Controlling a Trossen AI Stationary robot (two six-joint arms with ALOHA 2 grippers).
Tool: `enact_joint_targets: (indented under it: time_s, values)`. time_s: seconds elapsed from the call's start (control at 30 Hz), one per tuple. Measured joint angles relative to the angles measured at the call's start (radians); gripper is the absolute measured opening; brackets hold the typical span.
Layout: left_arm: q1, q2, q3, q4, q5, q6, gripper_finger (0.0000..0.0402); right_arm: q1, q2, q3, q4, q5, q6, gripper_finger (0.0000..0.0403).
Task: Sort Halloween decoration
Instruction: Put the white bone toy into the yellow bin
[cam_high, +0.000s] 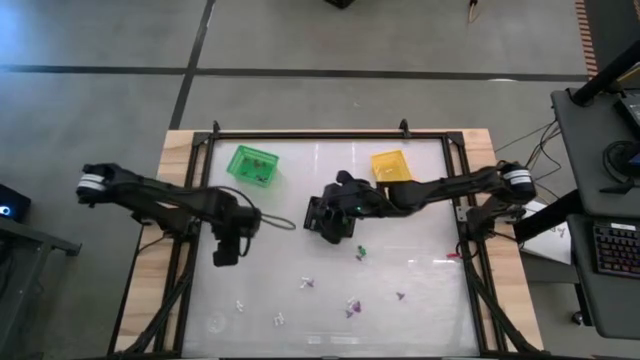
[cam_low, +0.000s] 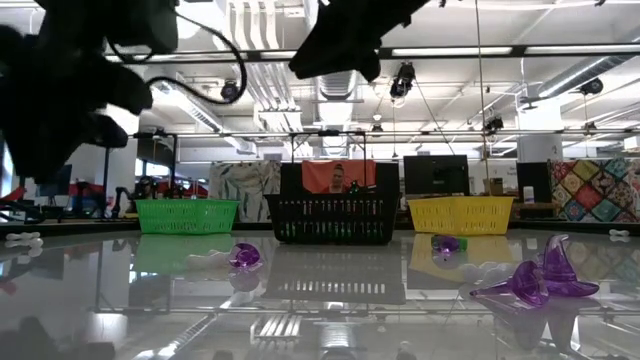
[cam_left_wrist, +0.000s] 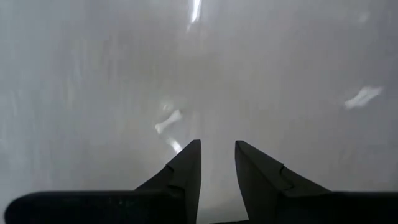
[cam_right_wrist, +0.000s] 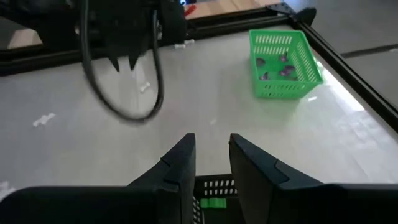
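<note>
right jaws: my right gripper (cam_right_wrist: 211, 142) hangs right over the black basket (cam_right_wrist: 214, 185), fingers a narrow slot apart, nothing between them
in the basket: one small green piece (cam_right_wrist: 213, 203) lies inside, straight under my tips
step in hand: reads as a drop into the black basket, piece looks already in; judgement only
do it well: lift straight up before swinging off, so my tips don't catch the basket wall and drag it
left jaws: my left gripper (cam_left_wrist: 217, 148) hovers over bare table on the left side, fingers slightly parted, empty
left target: a white bone-shaped trinket (cam_left_wrist: 168, 122) lies just ahead of my left tips, apart from them; a second white one (cam_left_wrist: 364, 96) farther off
left approach: come down with the bone across the slot, spread wider first; it is tiny and flat and the table is slick, so it may skid
loose trinkets: Halloween decoration scattered on the near half of the table (cam_high: 420, 240), a green piece (cam_high: 361, 250) closest to the black basket, purple ones (cam_high: 350, 305) and white ones (cam_high: 278, 320) nearer the edge
purple hat: a witch-hat shape (cam_low: 545, 280) lies on its side
far baskets: green basket (cam_right_wrist: 285, 65) holds a few purple pieces (cam_right_wrist: 278, 67); yellow basket (cam_high: 391, 166) sits beside my right arm, contents can't tell
progress: early to middle, many pieces left
</note>
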Motion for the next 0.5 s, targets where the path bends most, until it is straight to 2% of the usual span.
enact_joint_targets:
  time_s: [0.3, 0.5]
  values:
    - [-0.095, 0.154, 0.000, 0.005, -0.159, 0.038, 0.0054, 0.006, -0.011, -0.025, -0.001, 0.013, -0.001, 0.0086]
    - [-0.102, 0.196, -0.001, 0.028, -0.199, 0.038, 0.0050, 0.006, -0.010, -0.027, -0.001, 0.014, -0.005, 0.0090]
